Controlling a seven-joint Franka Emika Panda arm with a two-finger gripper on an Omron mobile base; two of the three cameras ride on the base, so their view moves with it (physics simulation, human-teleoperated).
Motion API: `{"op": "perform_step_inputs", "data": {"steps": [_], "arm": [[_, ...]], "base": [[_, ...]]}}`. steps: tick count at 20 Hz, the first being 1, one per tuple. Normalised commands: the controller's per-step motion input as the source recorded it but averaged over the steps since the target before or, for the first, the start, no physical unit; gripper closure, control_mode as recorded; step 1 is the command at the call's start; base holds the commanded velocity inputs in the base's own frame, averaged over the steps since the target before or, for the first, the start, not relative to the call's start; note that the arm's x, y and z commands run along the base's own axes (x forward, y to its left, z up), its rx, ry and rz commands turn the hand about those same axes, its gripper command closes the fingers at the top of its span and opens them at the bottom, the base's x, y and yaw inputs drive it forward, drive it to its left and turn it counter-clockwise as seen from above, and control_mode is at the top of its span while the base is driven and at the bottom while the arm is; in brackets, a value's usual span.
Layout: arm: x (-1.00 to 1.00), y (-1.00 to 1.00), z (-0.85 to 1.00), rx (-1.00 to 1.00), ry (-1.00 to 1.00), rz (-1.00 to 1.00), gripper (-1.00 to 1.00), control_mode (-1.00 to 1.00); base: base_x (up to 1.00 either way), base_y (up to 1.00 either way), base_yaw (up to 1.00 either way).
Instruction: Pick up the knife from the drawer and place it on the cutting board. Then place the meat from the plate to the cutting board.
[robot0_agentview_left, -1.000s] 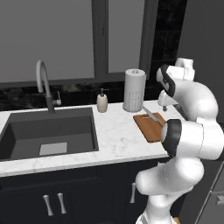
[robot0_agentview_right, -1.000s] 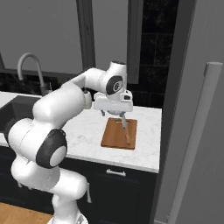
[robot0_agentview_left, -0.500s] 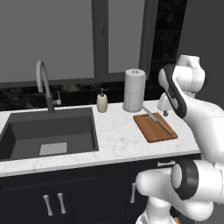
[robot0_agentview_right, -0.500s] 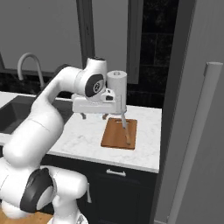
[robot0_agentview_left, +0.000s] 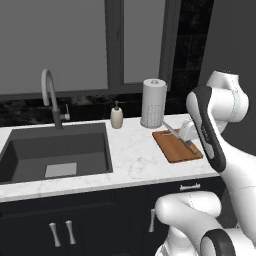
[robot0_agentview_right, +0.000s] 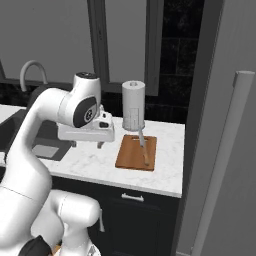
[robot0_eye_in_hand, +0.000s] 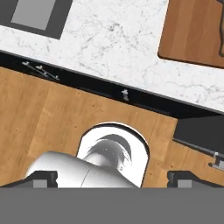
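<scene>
The knife (robot0_agentview_right: 144, 149) lies flat on the reddish-brown cutting board (robot0_agentview_right: 129, 155), blade toward the paper towel roll and wooden handle toward the counter's front edge. The left base view shows the same knife (robot0_agentview_left: 181, 139) across the cutting board (robot0_agentview_left: 172, 150). My gripper (robot0_agentview_right: 88, 144) hovers open over the white counter, left of the board, with nothing between its fingers. In the hand view the gripper (robot0_eye_in_hand: 113, 178) looks straight down, and the cutting board (robot0_eye_in_hand: 192, 30) sits at the top right. The black drawer (robot0_eye_in_hand: 199, 133) juts out from the cabinet line. The meat and the plate are out of view.
A paper towel roll (robot0_agentview_left: 153, 103) stands behind the board and a soap bottle (robot0_agentview_left: 117, 117) beside it. The dark sink (robot0_agentview_left: 55, 152) with its faucet (robot0_agentview_left: 50, 95) takes up the left of the counter. A tall grey fridge (robot0_agentview_right: 225, 150) bounds the counter's right end.
My hand has swung left from above the cutting board to over the bare counter, jaws still open. The knife stays lying on the board.
</scene>
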Motion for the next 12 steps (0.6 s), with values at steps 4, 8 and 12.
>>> {"op": "perform_step_inputs", "data": {"steps": [4, 8, 12], "arm": [[-0.07, 0.05, 0.0, 0.0, 0.0, 0.0, -1.0, 1.0], [0.0, 0.0, 0.0, 0.0, 0.0, 0.0, -1.0, 1.0], [0.0, 0.0, 0.0, 0.0, 0.0, 0.0, -1.0, 1.0]], "base": [[-0.12, 0.12, 0.0], [-0.37, 0.2, 0.0], [-0.29, 0.34, 0.0]]}}
